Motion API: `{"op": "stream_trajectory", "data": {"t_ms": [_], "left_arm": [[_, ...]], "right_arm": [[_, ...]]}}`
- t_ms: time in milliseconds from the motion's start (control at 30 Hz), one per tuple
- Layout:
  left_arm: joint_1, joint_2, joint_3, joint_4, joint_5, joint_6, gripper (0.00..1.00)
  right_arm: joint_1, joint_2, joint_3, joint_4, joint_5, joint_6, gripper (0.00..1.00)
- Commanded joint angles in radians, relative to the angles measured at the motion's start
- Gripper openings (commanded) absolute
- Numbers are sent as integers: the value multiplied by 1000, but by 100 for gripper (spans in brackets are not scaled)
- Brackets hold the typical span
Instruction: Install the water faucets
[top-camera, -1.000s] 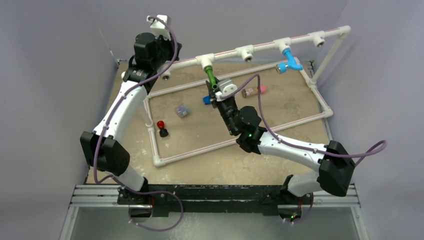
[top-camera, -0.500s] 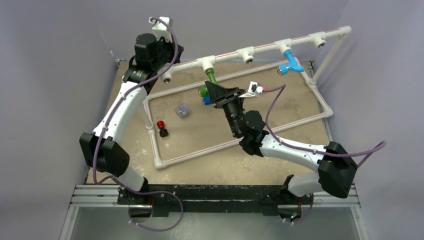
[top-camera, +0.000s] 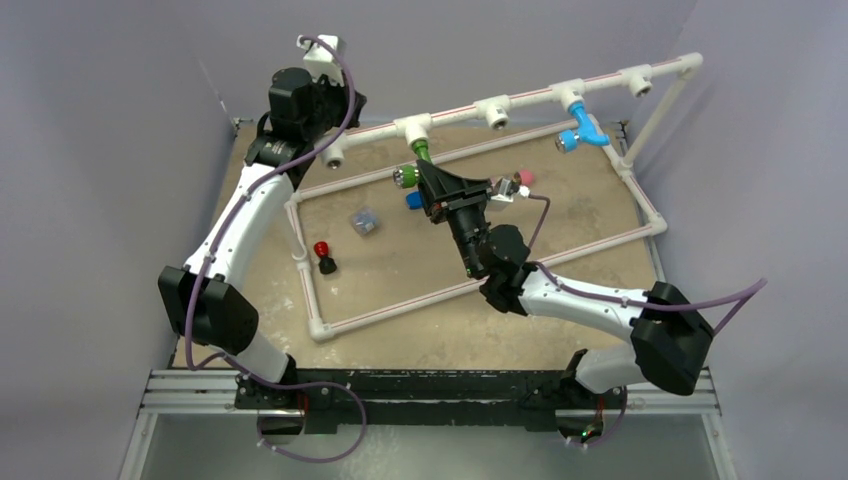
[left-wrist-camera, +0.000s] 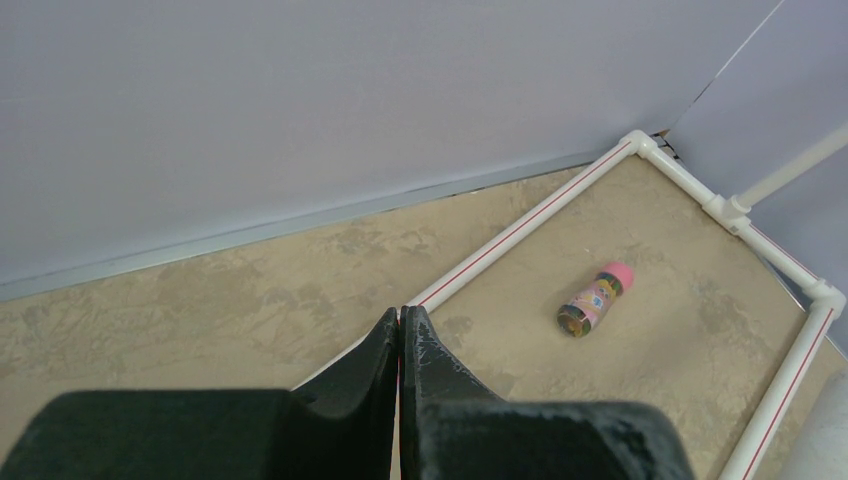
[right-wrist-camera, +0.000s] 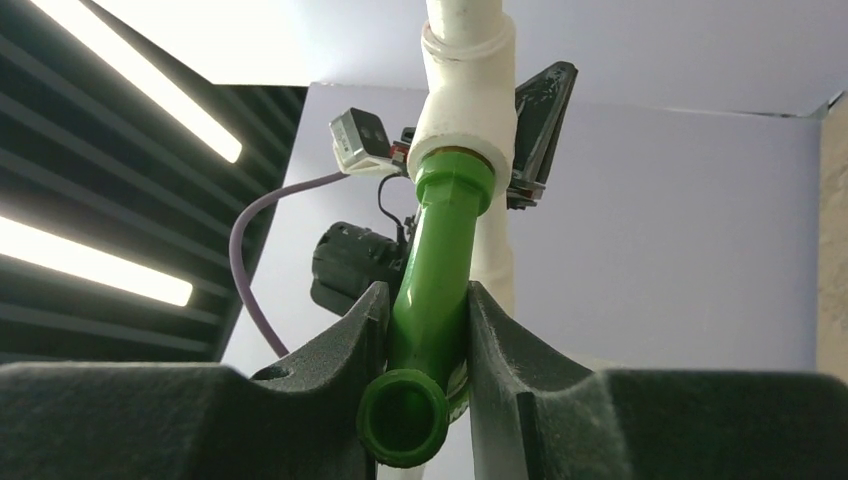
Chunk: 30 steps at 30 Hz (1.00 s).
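Moved: right gripper rolled over, turning bright green bent-spout plastic faucet | jaws narrowly parted, clamping its stem; white pipe T-fitting just beyond them | left gripper pressed closed, empty | light, stiff, probably slick

Pale lavender walls, mottled tan tabletop

A bright green plastic faucet is gleaming glossy, a white plastic T-fitting is looking smooth, and a mottled tan bench is showing matt.
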Motion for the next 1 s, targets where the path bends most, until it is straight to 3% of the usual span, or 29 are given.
{"op": "stream_trajectory", "data": {"t_ms": [0, 67, 300, 467, 600, 800, 967], "left_arm": [[-4, 60, -87, -177, 7, -17, 0], [-3, 57, -92, -175, 6, -19, 0], [-3, 46, -104, -165, -11, -15, 0], [-4, 49, -100, -171, -10, -17, 0], [-4, 48, -100, -170, -12, -16, 0], [-4, 52, -97, -173, -9, -16, 0], [-4, 54, -94, -173, -11, -12, 0]], "right_arm": [[11, -52, 37, 11, -53, 100, 22], [10, -70, 27, -36, -53, 91, 38], [3, -132, -69, -21, -90, 18, 67], [-2, -198, -123, -42, -123, -59, 73], [-16, -263, -108, -164, -197, -205, 74], [-32, -402, -85, -356, -175, -584, 76], [-35, -470, -32, -474, -178, -1026, 79]]}}
